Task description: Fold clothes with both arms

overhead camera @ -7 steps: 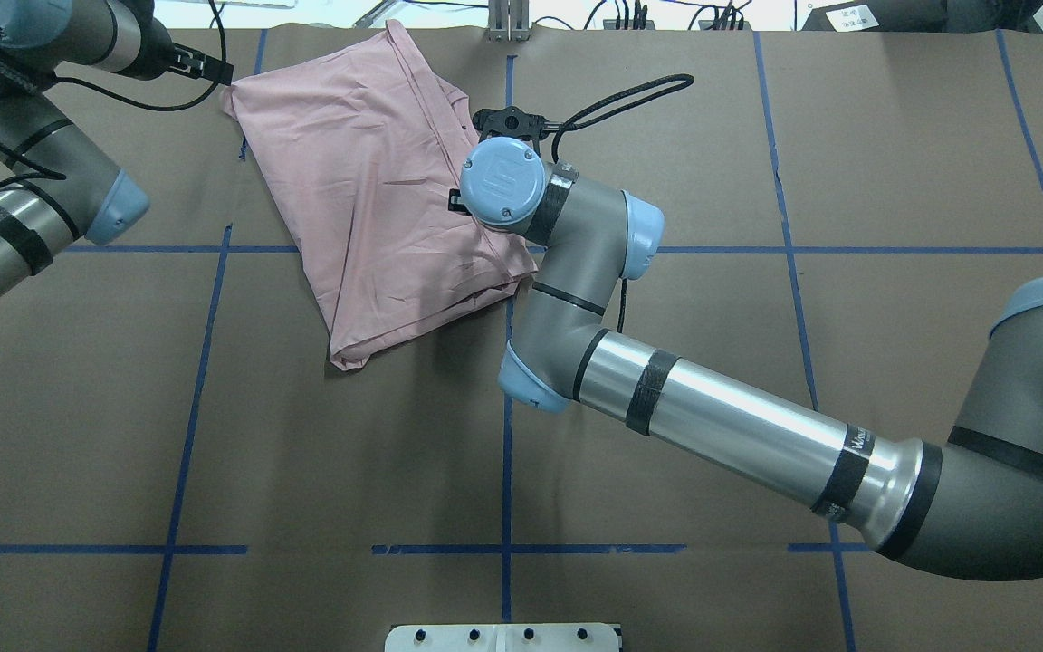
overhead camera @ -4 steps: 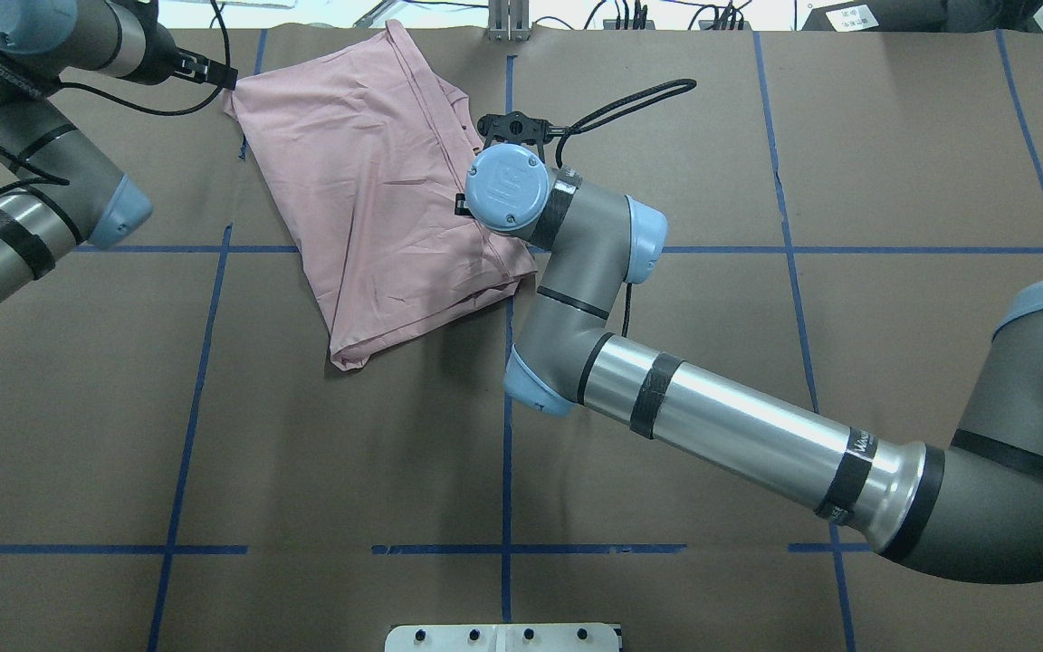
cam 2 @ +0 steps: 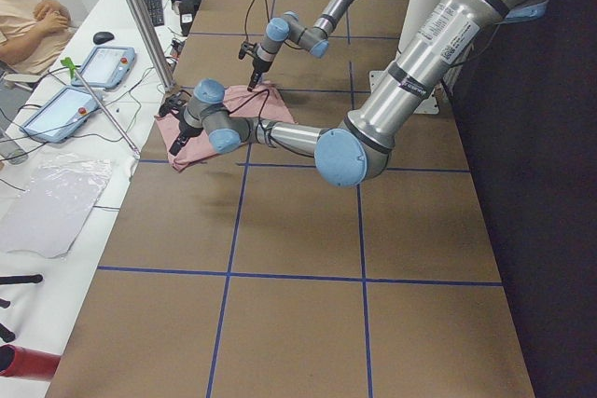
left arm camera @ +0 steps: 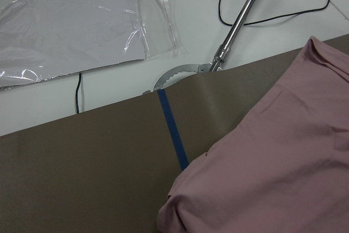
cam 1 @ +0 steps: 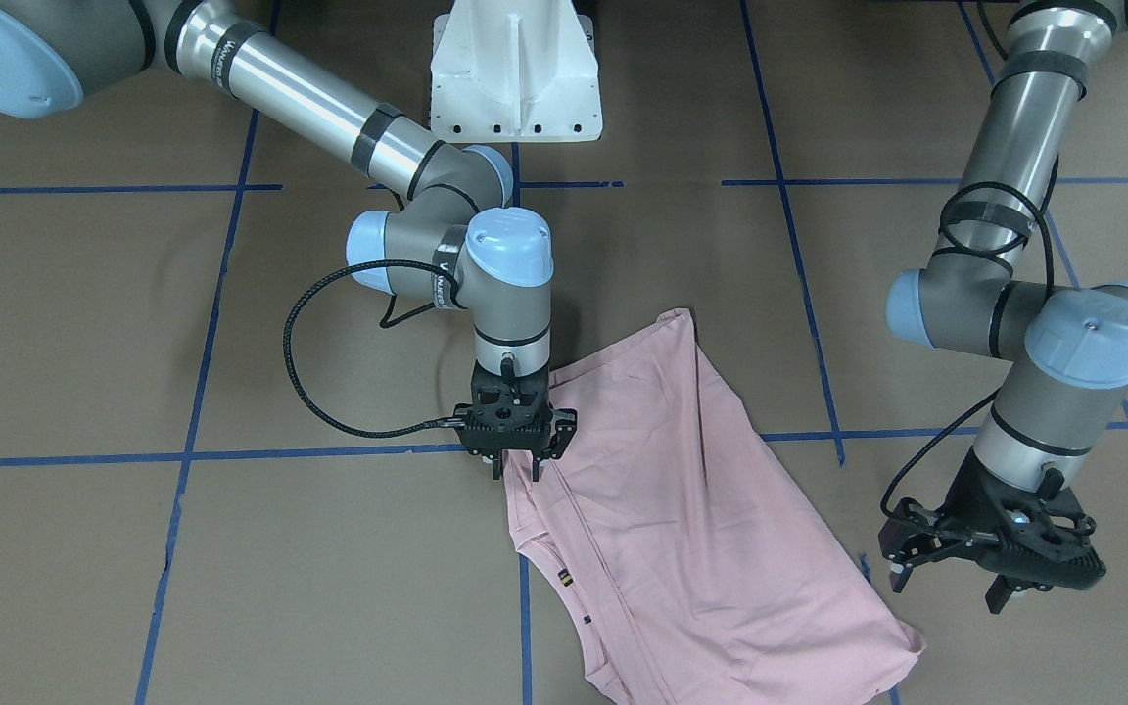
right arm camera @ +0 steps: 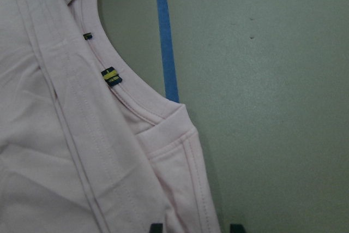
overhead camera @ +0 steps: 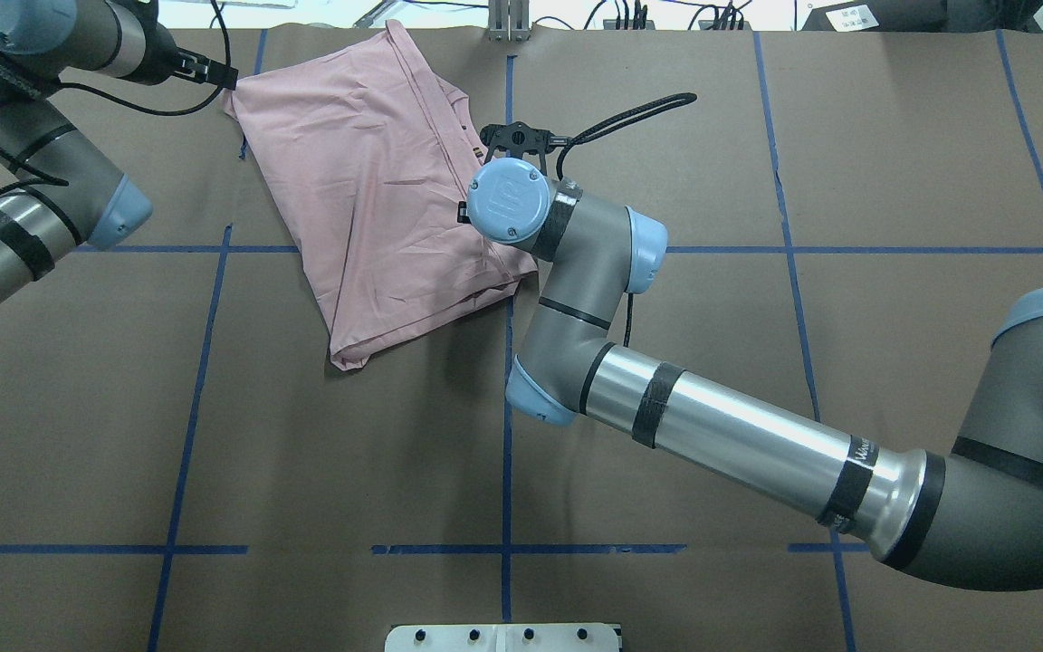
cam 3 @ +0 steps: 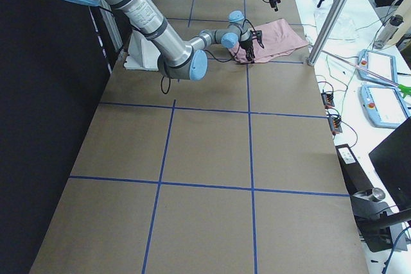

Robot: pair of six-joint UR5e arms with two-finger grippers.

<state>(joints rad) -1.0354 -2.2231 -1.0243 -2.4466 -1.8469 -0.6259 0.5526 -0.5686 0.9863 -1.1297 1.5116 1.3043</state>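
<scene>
The clothes are one pale pink T-shirt (overhead camera: 368,181), folded into a slanted oblong at the far middle of the brown table. Its print is hidden. A small dark tag (right arm camera: 112,77) sits at the collar. My right gripper (cam 1: 518,468) slants down at the shirt's collar-side edge. Its jaws are open, and a sleeve hem (right arm camera: 180,162) lies between the fingertips (right arm camera: 156,226). My left gripper (cam 1: 946,586) is open and holds nothing. It hovers just beside the shirt's far left corner (overhead camera: 234,93). That corner of the T-shirt (left arm camera: 283,167) also lies free in the left wrist view.
A white pedestal base (cam 1: 515,73) stands at the robot's side. Blue tape lines (overhead camera: 507,435) grid the table. Beyond the far edge are a metal pole (left arm camera: 240,23), a clear plastic bag (left arm camera: 71,25), two pendants (cam 2: 103,67) and a seated person (cam 2: 28,25). A black cable loop (overhead camera: 639,95) arcs off my right wrist.
My right wrist and gripper have shifted slightly toward the robot and to the right along the shirt's edge. The left gripper has drawn very slightly toward the shirt. The shirt has not moved.
</scene>
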